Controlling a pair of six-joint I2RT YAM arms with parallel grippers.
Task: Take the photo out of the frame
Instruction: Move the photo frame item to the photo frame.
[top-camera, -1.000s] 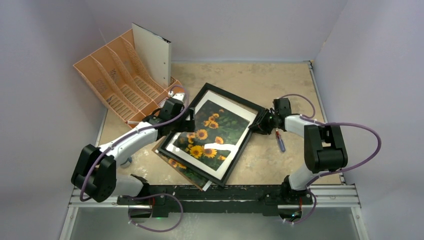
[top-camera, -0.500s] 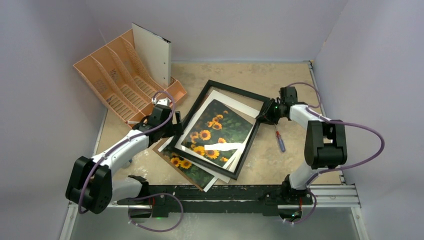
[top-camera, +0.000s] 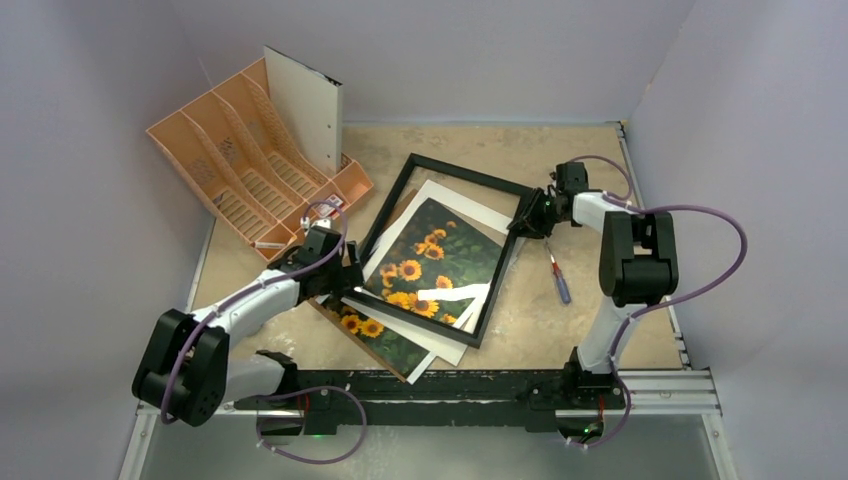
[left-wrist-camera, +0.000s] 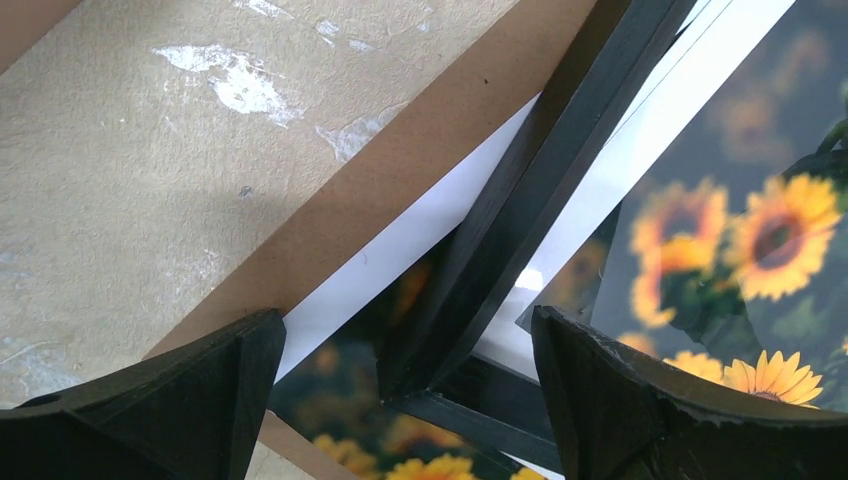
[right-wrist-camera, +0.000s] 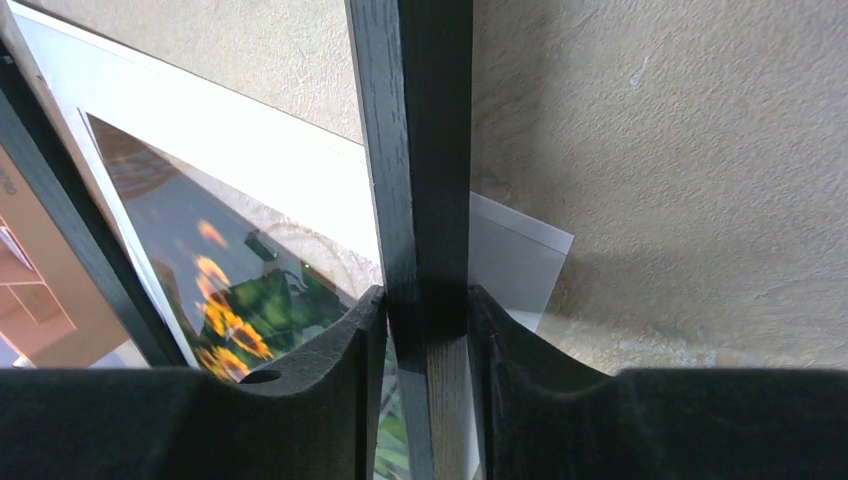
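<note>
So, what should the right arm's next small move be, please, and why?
Probably carry the frame rightward: the right gripper is shut on its rail, but its near rail crosses over the white sheet around the photo.

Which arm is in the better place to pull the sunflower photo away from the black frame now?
Left, probably. The right gripper is shut on the frame, so it is busy. The left gripper is open and free, over the near-left corner of the frame, next to the photo.
</note>
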